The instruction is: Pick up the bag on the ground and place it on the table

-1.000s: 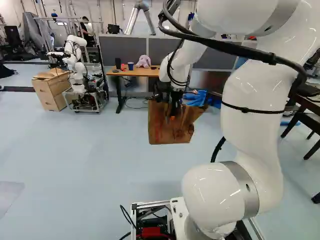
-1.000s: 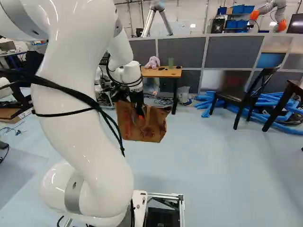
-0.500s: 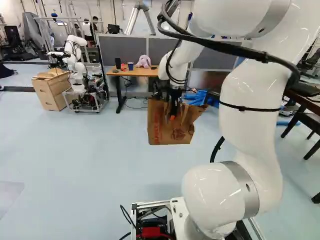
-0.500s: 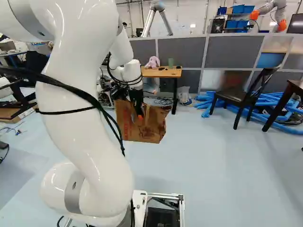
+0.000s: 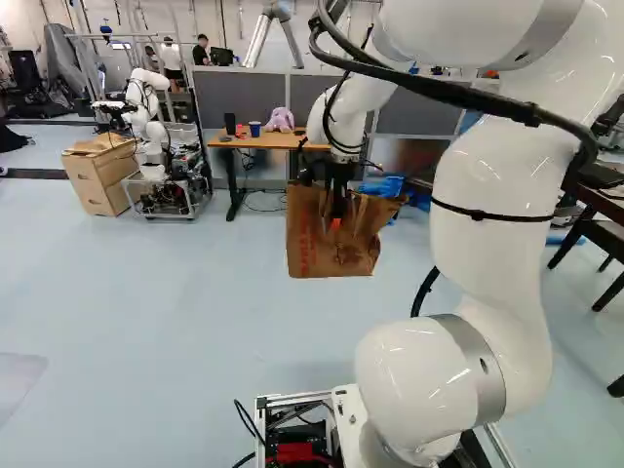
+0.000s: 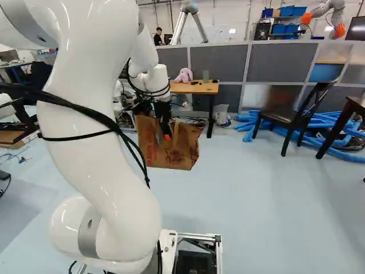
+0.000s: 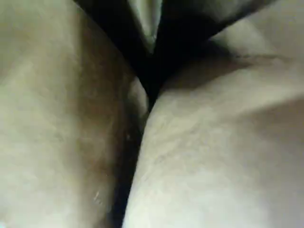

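Observation:
In the left base view my gripper point(image 5: 335, 222) points down at the upper part of the brown paper bag point(image 5: 312, 255), shut on it, and the bag hangs from it above the floor. The right base view shows the same bag point(image 6: 171, 153) hanging upright beneath the wrist. Brown paper point(image 7: 199, 156) fills the wrist view and hides the fingers. Beyond the bag stands the wooden-topped table point(image 5: 255, 141), farther off than the gripper.
On the table are a pink plush toy point(image 5: 281, 119), a blue cup point(image 5: 254, 128) and a dark object. Another robot point(image 5: 146, 112) stands beside a wooden cabinet point(image 5: 100, 175). A black chair point(image 6: 291, 117) and blue tubes point(image 6: 336, 137) lie to the right in the right base view.
The wrist and gripper have risen slightly, shifting a little left in both base views, with the bag moving along. The base has not moved.

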Controlling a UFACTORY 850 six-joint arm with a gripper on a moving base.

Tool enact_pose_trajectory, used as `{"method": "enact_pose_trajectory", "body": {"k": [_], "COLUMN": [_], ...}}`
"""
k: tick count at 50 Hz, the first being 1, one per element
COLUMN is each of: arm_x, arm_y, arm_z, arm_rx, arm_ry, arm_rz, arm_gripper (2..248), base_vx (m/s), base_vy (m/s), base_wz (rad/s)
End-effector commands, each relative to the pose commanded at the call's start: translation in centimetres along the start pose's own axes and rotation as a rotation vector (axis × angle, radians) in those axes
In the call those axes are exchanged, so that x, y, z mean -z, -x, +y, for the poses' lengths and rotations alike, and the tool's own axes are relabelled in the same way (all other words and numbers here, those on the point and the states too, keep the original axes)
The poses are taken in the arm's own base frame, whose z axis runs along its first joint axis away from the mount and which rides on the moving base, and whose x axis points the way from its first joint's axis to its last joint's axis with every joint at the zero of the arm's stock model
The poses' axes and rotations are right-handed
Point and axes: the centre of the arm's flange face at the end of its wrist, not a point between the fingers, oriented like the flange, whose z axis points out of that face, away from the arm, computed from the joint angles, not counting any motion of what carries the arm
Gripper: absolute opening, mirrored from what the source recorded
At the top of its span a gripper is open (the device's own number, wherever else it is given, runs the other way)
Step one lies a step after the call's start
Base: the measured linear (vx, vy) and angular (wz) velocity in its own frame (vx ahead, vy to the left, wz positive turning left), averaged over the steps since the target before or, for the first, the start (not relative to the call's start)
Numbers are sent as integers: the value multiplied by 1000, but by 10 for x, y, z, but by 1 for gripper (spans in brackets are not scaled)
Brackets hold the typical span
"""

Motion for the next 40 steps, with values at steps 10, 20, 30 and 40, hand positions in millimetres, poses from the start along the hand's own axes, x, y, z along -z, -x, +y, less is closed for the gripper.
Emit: {"method": "enact_pose_trajectory", "body": {"k": [10, 20, 30, 40], "arm_x": [16, 31, 47, 63], "arm_y": [-1, -3, -4, -5], "arm_z": [0, -1, -2, -2], "arm_rx": [3, 6, 9, 11], "arm_ry": [-2, -4, -6, -8], "arm_rz": [0, 0, -1, -1], "arm_gripper": [18, 18, 18, 18], "base_vx": [0, 0, 0, 0], "base_vy": [0, 0, 0, 0], "base_wz": [0, 0, 0, 0]}}
